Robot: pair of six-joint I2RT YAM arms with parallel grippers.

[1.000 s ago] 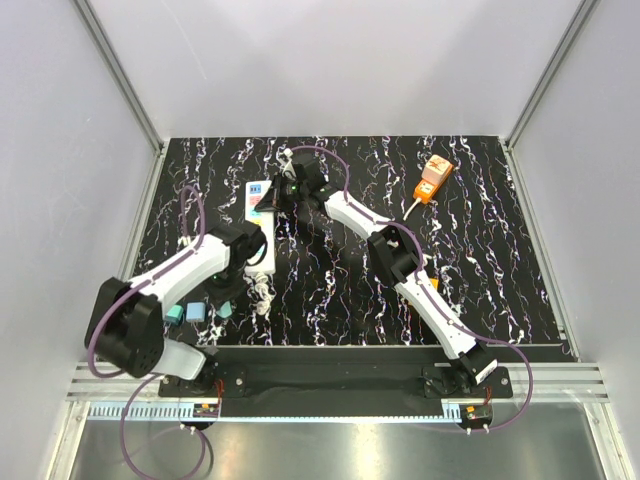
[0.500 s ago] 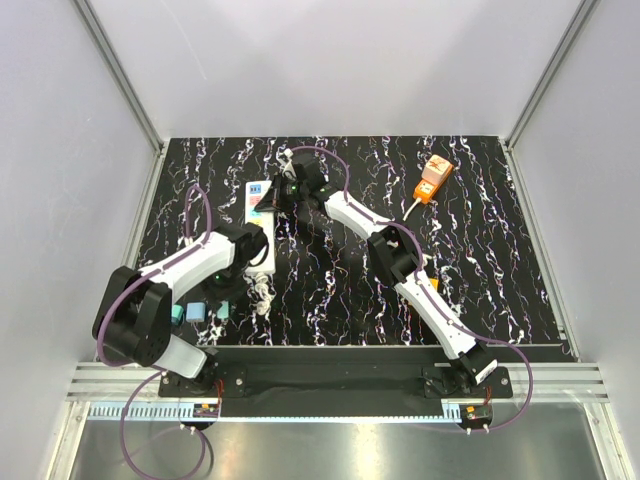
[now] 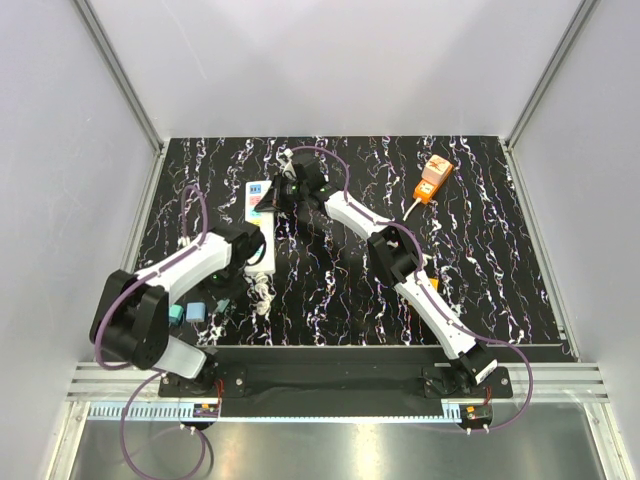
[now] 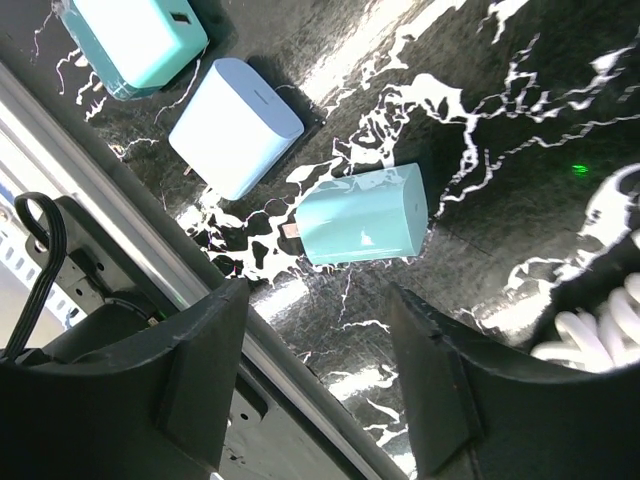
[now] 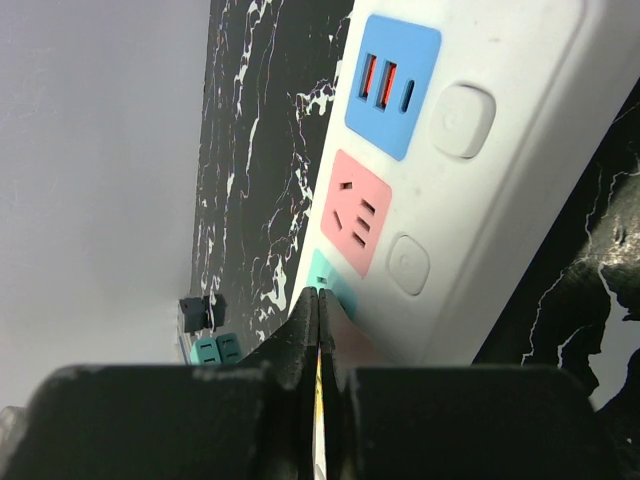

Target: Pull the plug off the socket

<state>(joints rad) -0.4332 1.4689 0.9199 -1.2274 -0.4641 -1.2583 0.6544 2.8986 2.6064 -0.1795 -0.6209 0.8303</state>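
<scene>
The socket [image 3: 267, 250] is a long white power strip lying on the black marbled table; in the right wrist view the socket [image 5: 470, 200] shows blue, pink and teal outlet squares with nothing plugged in. My right gripper [image 5: 318, 300] is shut, its tips pressed on the teal square. A teal plug [image 4: 362, 215] lies on its side on the table, just beyond my left gripper [image 4: 320, 395]. That gripper is open with nothing between its fingers [image 4: 205, 380]. From above, the plug [image 3: 222, 307] sits by the left gripper [image 3: 215, 298] near the front edge.
Two more plugs lie beside it, a pale blue one [image 4: 235, 125] and a teal one [image 4: 135, 35]. The strip's coiled white cable [image 3: 260, 292] rests at its near end. An orange box [image 3: 433, 178] with a white lead sits at the back right. The table's front rail [image 4: 120, 240] is close.
My left gripper's jaws have spread apart and the teal plug now lies free on the table. The left forearm has shifted slightly. The right arm has not moved.
</scene>
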